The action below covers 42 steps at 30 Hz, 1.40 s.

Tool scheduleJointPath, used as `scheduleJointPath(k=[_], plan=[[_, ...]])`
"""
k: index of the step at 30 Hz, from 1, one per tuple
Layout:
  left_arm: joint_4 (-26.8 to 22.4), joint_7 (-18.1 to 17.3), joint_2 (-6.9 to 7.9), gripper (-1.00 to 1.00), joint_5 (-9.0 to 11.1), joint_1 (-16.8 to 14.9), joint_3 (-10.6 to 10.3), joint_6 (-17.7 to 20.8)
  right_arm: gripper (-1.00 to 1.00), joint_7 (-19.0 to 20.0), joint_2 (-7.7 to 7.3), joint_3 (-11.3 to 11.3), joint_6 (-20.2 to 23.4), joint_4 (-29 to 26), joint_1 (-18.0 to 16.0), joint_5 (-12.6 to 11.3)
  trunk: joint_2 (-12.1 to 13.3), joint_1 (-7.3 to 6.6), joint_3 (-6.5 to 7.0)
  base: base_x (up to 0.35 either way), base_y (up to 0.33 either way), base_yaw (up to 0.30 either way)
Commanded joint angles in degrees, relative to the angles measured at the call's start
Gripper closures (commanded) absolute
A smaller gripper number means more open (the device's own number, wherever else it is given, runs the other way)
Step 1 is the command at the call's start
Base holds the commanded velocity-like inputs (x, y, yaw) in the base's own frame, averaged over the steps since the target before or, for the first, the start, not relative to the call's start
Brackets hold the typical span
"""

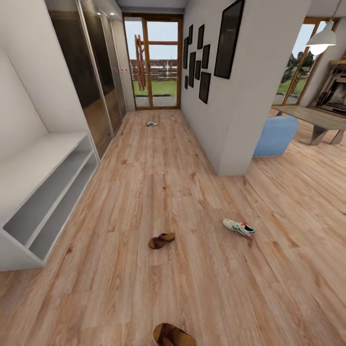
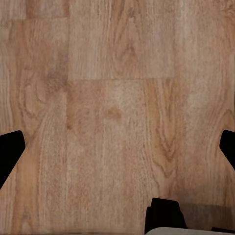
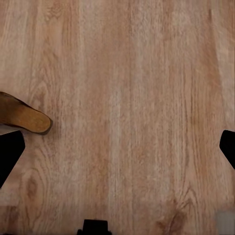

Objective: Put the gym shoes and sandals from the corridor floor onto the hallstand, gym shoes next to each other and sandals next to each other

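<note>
No brand, label text or other writing is readable on any item before you.

You look along a corridor floor (image 1: pixel 158 182) of light wood-grain planks. At your near left stands the hallstand (image 1: pixel 43 192), pale grey-white, with a bench top and two low open shelves; nothing sits on the part you can see. Beyond it a mirrored sliding wardrobe (image 1: pixel 91 72) lines the left wall. A glazed door (image 1: pixel 154 62) closes the far end. On the right, a white wall (image 1: pixel 226 96) carries nine dark picture frames, as far as you can count. Past its corner are a blue seat (image 1: pixel 276 135), a wooden table (image 1: pixel 315 117) and a hanging lamp (image 1: pixel 323 39).

Count of footwear on the floor: two gym shoes, two sandals. One gym shoe (image 1: pixel 239 228), white with green stripes and a red-orange heel, lies right of centre. The second gym shoe (image 1: pixel 152 124) lies far down the corridor, too small to detail. One sandal (image 1: pixel 161 240) lies near centre, well left of the nearer gym shoe. The other sandal (image 1: pixel 174 335) lies at your nearest edge, partly cut off. All four are well apart.

Your left gripper (image 2: pixel 117 152) is spread wide over bare planks, holding nothing. Your right gripper (image 3: pixel 117 152) is likewise spread and unloaded, with a sandal's end just beside one fingertip (image 3: pixel 10 149), not touching.
</note>
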Motion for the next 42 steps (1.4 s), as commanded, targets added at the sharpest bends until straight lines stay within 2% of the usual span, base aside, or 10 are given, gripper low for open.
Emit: scheduleJointPath(k=[1, 26, 42], plan=[[0.06, -0.08, -0.02, -1.00, 0.25, -0.04, 0.03, -0.19, -1.00, -0.18, -0.02, 0.01, -0.11, 0.03, -0.01, 0.53, -0.02, 0.00, -0.04, 0.000, -0.005, 0.279], [-0.03, -0.04, 0.01, -1.00, 0.25, -0.04, 0.01, -0.19, -1.00, -0.18, -0.02, 0.09, -0.11, 0.07, -0.01, 0.53, -0.02, 0.00, -0.04, -0.024, -0.226, 0.279], [-0.03, -0.01, 0.05, -1.00, 0.25, -0.04, 0.09, -0.19, -1.00, -0.18, -0.02, 0.09, -0.11, 0.07, -0.01, 0.53, -0.02, 0.00, -0.04, -0.033, -0.038, 0.279]])
